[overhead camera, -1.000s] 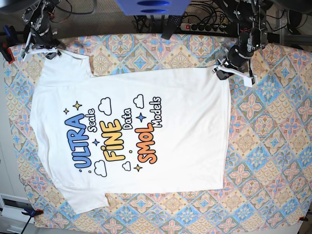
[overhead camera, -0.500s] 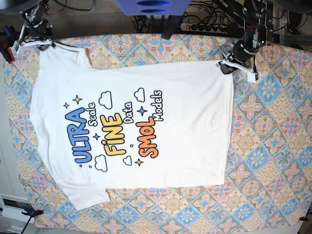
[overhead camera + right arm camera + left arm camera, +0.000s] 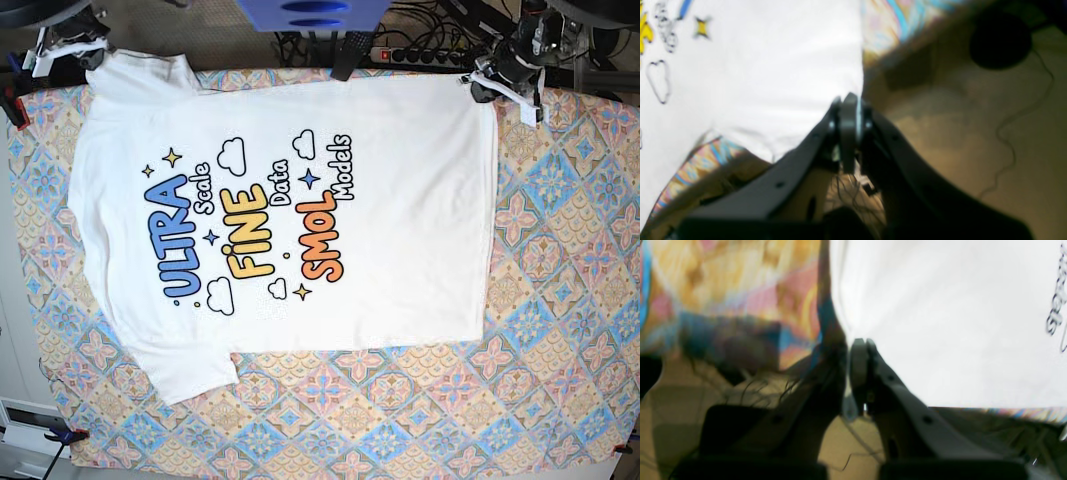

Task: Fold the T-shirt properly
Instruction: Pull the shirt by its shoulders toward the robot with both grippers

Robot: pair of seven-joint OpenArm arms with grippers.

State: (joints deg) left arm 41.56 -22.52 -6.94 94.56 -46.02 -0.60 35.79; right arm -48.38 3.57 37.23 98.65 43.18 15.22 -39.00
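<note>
While the T-shirt (image 3: pixel 290 210) lies print-up on the patterned tabletop (image 3: pixel 560 300), the left tool (image 3: pixel 497 82) pinches its hem corner and the right tool (image 3: pixel 62 50) is clamped, seemingly on its far sleeve, probably to spread the cloth flat for folding.

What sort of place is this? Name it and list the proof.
Probably a robotics lab or workshop: a table under a patterned cloth holding a T-shirt, a power strip with tangled cables behind it, and the left gripper and right gripper.
</note>
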